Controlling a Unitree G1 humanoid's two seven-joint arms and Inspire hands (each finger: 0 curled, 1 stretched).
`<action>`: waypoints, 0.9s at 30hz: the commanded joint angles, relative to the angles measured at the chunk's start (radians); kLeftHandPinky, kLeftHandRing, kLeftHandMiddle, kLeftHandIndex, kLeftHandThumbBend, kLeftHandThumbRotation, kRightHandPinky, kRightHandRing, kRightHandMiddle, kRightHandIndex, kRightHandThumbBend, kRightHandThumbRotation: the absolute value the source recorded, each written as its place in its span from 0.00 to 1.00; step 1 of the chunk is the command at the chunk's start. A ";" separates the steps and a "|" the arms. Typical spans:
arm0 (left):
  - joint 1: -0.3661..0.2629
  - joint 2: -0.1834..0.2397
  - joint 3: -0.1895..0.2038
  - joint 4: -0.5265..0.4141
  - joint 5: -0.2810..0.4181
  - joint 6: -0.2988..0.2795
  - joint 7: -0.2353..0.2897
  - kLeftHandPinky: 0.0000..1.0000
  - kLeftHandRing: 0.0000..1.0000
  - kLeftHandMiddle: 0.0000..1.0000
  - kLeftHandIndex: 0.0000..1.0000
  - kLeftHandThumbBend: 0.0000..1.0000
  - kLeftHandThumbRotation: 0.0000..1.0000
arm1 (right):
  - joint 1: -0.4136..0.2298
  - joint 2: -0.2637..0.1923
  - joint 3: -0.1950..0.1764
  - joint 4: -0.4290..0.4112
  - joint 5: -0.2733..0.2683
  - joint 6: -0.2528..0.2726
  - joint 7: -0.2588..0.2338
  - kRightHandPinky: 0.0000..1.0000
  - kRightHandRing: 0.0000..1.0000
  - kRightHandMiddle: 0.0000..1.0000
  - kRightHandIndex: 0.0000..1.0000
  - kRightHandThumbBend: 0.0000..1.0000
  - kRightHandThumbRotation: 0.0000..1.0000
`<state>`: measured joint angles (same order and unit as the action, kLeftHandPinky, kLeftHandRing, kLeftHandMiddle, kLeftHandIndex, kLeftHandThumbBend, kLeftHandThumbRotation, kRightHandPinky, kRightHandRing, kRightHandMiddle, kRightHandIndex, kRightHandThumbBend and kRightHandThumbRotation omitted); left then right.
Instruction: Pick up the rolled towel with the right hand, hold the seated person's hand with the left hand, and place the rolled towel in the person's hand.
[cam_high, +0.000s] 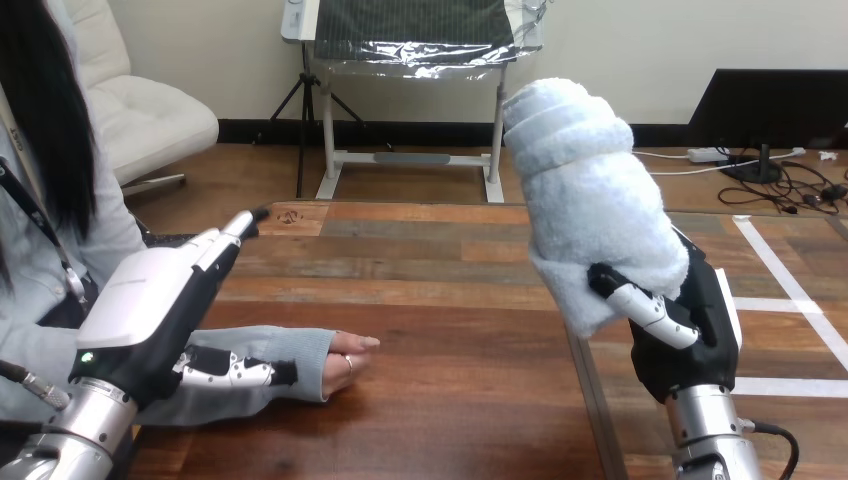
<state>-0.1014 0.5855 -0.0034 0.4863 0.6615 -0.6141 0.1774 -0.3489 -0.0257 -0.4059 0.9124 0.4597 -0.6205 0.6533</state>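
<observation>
- Left hand (150, 310) sat just left of the person's hand (348, 360), fingers straight, gripping nothing.
- Right hand (690, 335) clutched the towel (590, 200), raised high.
- Best: cradle that hand gently first.

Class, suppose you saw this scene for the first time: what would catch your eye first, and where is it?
The rolled towel stands out first: white and bulky, held up above the right side of the table by the right hand, whose fingers curl round its lower end. At the left, the left hand, fingers straight, is over the person's wrist, and the person's hand rests on the table.
</observation>
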 joint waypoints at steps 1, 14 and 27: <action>-0.080 0.031 -0.025 0.016 -0.019 0.002 -0.017 0.82 0.87 0.86 0.90 1.00 0.28 | -0.034 0.008 0.011 -0.077 0.019 -0.009 0.016 0.18 0.23 0.36 0.36 0.64 0.00; -0.134 0.057 -0.085 0.103 0.005 -0.007 -0.044 0.76 0.82 0.83 0.86 1.00 0.26 | 0.001 0.019 0.028 -0.142 0.030 0.007 0.025 0.19 0.24 0.36 0.35 0.66 0.00; -0.190 0.073 -0.148 0.193 0.028 0.010 -0.056 0.74 0.79 0.81 0.84 1.00 0.30 | 0.042 0.033 0.049 -0.221 0.026 0.019 0.029 0.19 0.24 0.35 0.35 0.67 0.00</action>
<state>-0.1959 0.6287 -0.1277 0.6519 0.6817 -0.6095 0.1243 -0.2758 -0.0002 -0.3811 0.7807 0.4728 -0.6001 0.6689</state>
